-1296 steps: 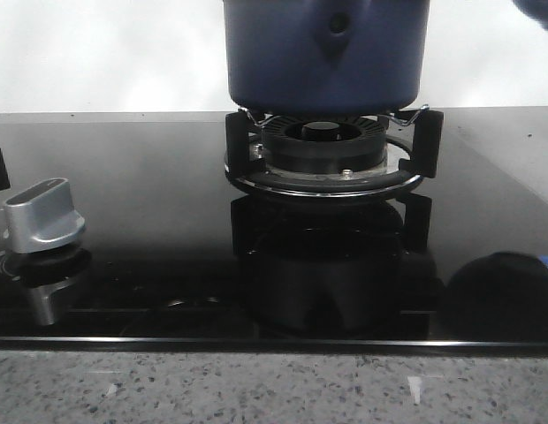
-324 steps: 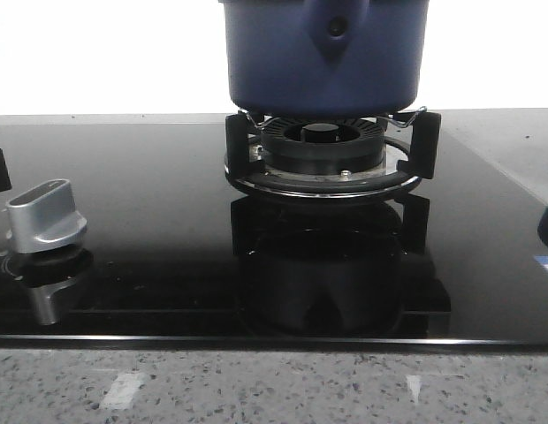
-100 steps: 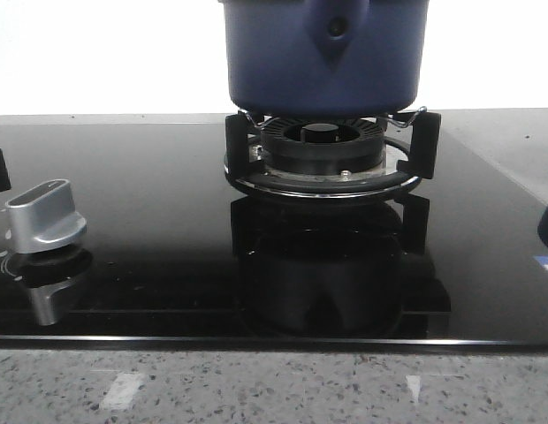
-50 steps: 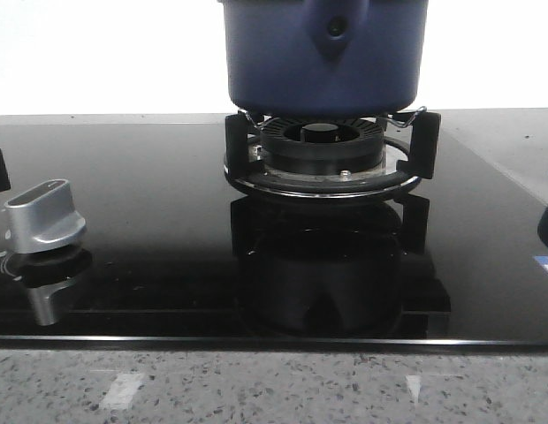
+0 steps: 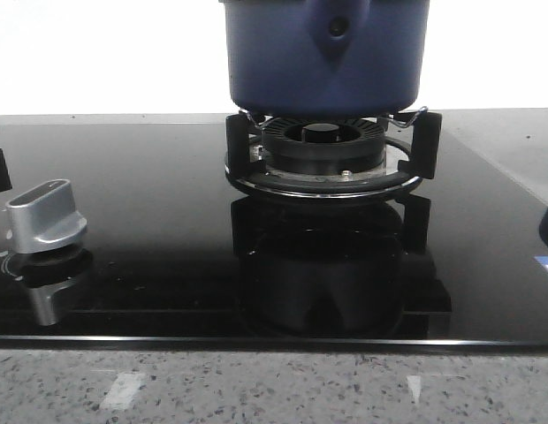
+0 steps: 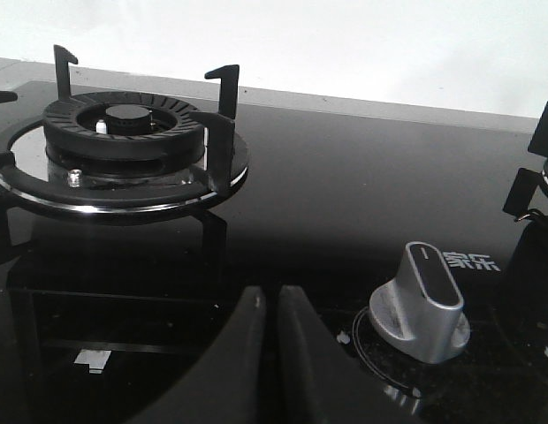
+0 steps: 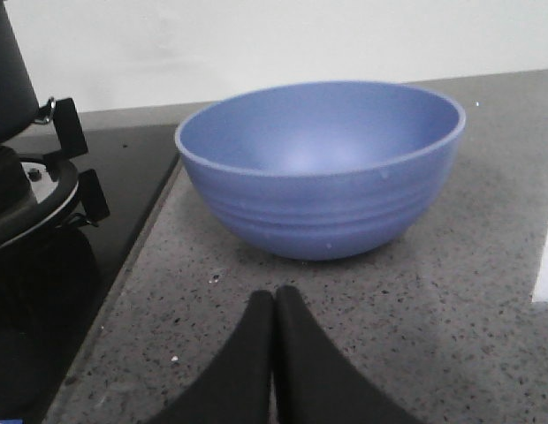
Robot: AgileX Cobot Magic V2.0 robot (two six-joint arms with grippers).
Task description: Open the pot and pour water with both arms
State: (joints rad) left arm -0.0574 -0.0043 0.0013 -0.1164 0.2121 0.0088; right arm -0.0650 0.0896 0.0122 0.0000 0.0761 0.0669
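The dark-blue pot (image 5: 327, 57) sits on the black burner ring (image 5: 325, 159) at the back middle of the black glass hob; its pointed handle mount with a dark hole faces me, and its top is cut off by the frame. A dark edge of the pot shows in the right wrist view (image 7: 7, 62). My left gripper (image 6: 270, 296) is shut and empty, low over the hob between a second, bare burner (image 6: 124, 146) and the silver knob (image 6: 422, 300). My right gripper (image 7: 274, 299) is shut and empty over the speckled counter, just in front of an empty blue bowl (image 7: 323, 163).
The silver knob (image 5: 44, 215) stands at the hob's front left. The speckled stone counter (image 5: 274, 389) runs along the front and to the right of the hob. The bowl stands on the counter right of the pot's burner. A white wall is behind.
A dark round shape at the hob's front right 13 s ago is gone from the front view. Over the last second nothing has visibly moved.
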